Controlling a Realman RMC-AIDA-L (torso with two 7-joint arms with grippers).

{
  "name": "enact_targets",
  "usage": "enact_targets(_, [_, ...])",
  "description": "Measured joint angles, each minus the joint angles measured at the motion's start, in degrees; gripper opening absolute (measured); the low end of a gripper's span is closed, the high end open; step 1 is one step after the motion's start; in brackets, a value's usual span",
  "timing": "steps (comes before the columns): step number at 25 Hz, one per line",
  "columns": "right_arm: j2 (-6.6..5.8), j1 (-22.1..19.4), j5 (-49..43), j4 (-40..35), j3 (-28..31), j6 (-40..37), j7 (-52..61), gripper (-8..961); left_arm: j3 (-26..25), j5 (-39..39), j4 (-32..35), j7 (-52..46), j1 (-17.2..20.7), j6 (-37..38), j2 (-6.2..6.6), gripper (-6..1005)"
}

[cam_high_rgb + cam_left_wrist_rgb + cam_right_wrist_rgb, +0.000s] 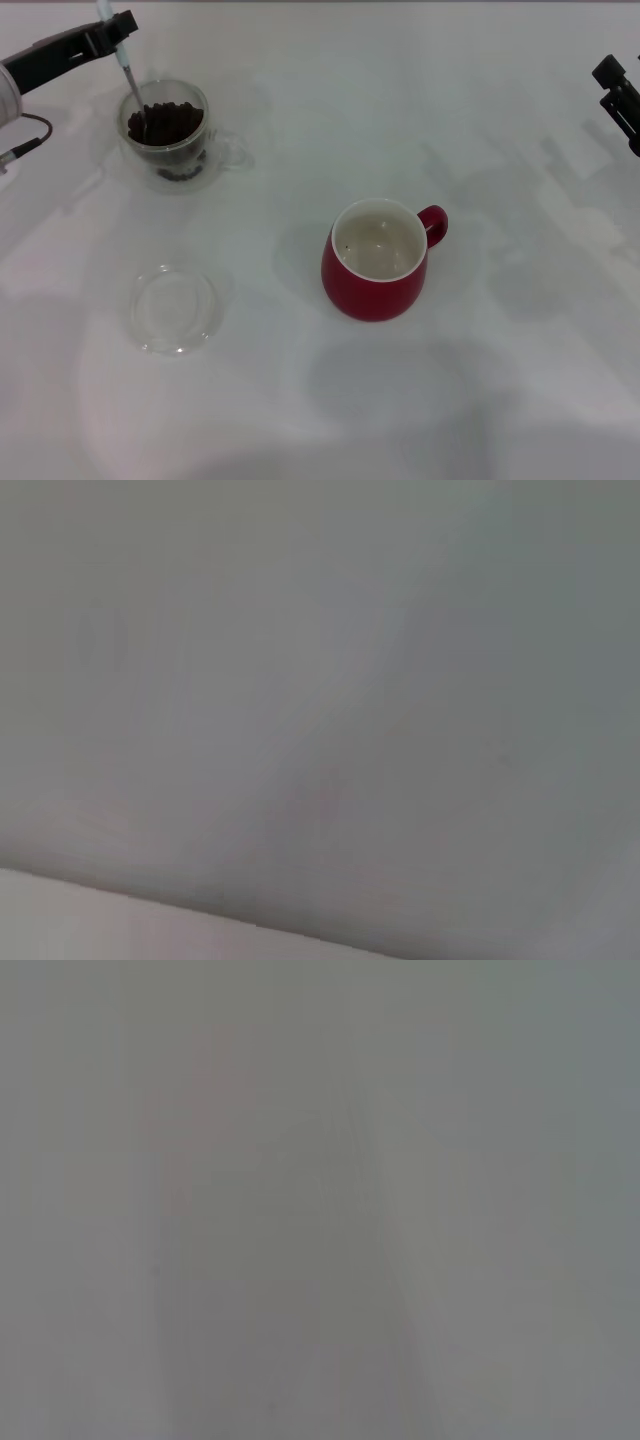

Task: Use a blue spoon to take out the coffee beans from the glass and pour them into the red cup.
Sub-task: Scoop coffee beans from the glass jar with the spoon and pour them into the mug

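In the head view my left gripper [113, 27] is shut on the pale handle of the blue spoon [124, 62] at the far left. The spoon stands nearly upright, its neck going down into the coffee beans [168, 124]; its bowl is hidden among them. The beans fill the glass [166, 135], a clear cup with its handle toward the middle of the table. The red cup [376, 260] stands near the centre with its white inside showing and its handle to the right. My right gripper [620, 95] is parked at the far right edge. Both wrist views show only a blank grey surface.
A flat shallow clear round dish [174, 309] lies on the white table [500, 380] at the front left, below the glass. The left arm's cable [22, 150] hangs at the left edge.
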Motion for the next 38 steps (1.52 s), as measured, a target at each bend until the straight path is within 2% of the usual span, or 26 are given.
enact_targets(5, [0.02, -0.07, 0.00, -0.04, 0.05, -0.12, 0.02, 708, -0.01, -0.17, 0.02, -11.45, 0.71, -0.07, 0.01, 130])
enact_targets(18, [0.09, -0.33, -0.01, -0.75, 0.64, -0.53, 0.25, 708, -0.26, -2.03, 0.28, -20.52, 2.80, 2.04, -0.42, 130])
enact_targets(26, [0.02, 0.07, 0.01, -0.80, 0.70, -0.54, 0.26, 709, -0.12, -8.97, 0.56, -21.35, 6.42, 5.70, -0.43, 131])
enact_targets(38, [0.00, 0.38, 0.16, -0.79, 0.70, -0.10, 0.27, 708, -0.26, -12.63, 1.68, -21.94, 10.50, 10.52, -0.44, 131])
